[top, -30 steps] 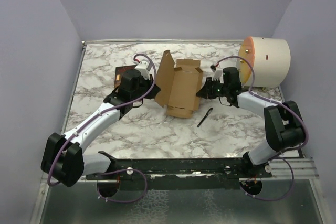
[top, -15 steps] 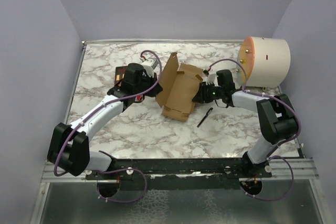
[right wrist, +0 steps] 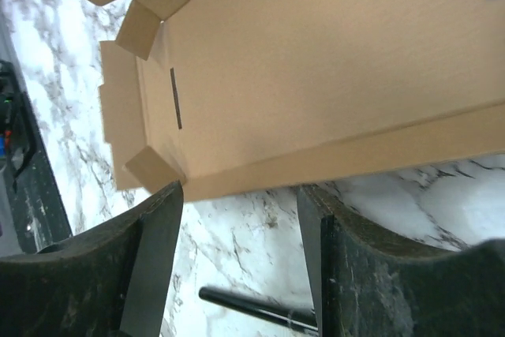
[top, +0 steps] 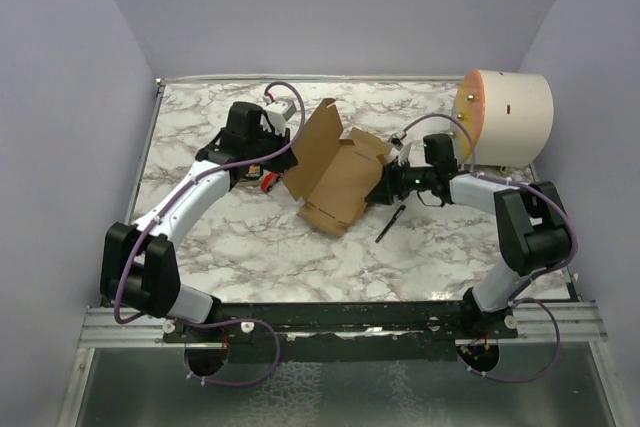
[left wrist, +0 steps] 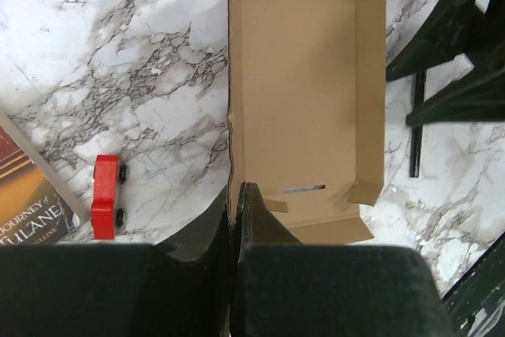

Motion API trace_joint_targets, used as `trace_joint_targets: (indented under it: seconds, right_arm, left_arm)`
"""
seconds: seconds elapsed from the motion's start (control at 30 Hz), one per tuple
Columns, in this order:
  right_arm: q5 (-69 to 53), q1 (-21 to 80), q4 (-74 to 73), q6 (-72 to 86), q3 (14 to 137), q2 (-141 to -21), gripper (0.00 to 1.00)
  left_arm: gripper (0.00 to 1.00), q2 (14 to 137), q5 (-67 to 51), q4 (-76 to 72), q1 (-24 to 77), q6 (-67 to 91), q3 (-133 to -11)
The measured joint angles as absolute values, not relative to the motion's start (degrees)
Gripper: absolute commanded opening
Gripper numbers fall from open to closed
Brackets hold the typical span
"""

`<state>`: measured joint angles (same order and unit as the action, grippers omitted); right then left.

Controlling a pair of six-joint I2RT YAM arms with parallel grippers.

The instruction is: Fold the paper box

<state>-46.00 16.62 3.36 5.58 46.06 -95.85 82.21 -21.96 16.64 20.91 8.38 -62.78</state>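
Paper box (top: 335, 182) lies askew at mid-counter (top: 250, 237), half formed: its end walls still lie folded outward and its broad lid flap (top: 312, 142) stands raised on the left side. The left end effector (left wrist: 237, 195) has its fingers pressed together on the edge of that upright flap, apparently to keep it standing and to hold the sheet steady. The right end effector (right wrist: 238, 191) is spread wide at the box's opposite long wall, gripping nothing. It looks placed to push or pinch that wall next. A large cream cylinder (top: 505, 117) sits at the far right, well apart. A dark book (left wrist: 31, 203) lies left of the box, a black pen (top: 390, 223) just to its right, and a red toy car (left wrist: 106, 195) near the book.
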Motion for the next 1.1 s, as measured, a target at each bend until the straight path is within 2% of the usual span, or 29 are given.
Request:
trace_joint_targets:
  seconds: [0.3, 0.6, 0.67, 0.7, 0.73, 0.93, 1.1]
  right_arm:
    - [-62.08, 4.75, -5.02, -5.91, 48.9, -95.18, 0.68]
    - [-65.71, 0.45, -12.75, -15.64, 54.48, -91.29, 0.7]
    - [-65.54, -0.54, -14.09, -17.54, 57.04, -92.05, 0.74]
    - [-65.36, -0.84, -14.61, -18.39, 58.48, -92.79, 0.89]
    - [-65.23, -0.97, -15.64, -19.38, 60.34, -94.19, 0.99]
    - [-62.57, -0.21, -21.28, -23.73, 70.46, -105.12, 0.99]
    - [-61.34, 1.3, -24.77, -24.77, 72.64, -108.81, 0.99]
  left_arm:
    - [0.0, 82.81, -23.88, 21.8, 19.84, 1.61, -65.56]
    - [0.0, 82.81, -24.01, 24.23, 19.84, -3.51, -65.56]
    - [0.0, 82.81, -24.01, 24.71, 19.81, -4.49, -65.58]
    - [0.0, 82.81, -24.01, 24.93, 19.81, -4.93, -65.58]
    - [0.0, 82.81, -24.01, 25.1, 19.81, -5.39, -65.63]
    - [0.0, 82.72, -24.01, 25.3, 19.84, -7.55, -66.13]
    - [0.0, 82.3, -24.03, 25.26, 19.84, -8.71, -66.11]
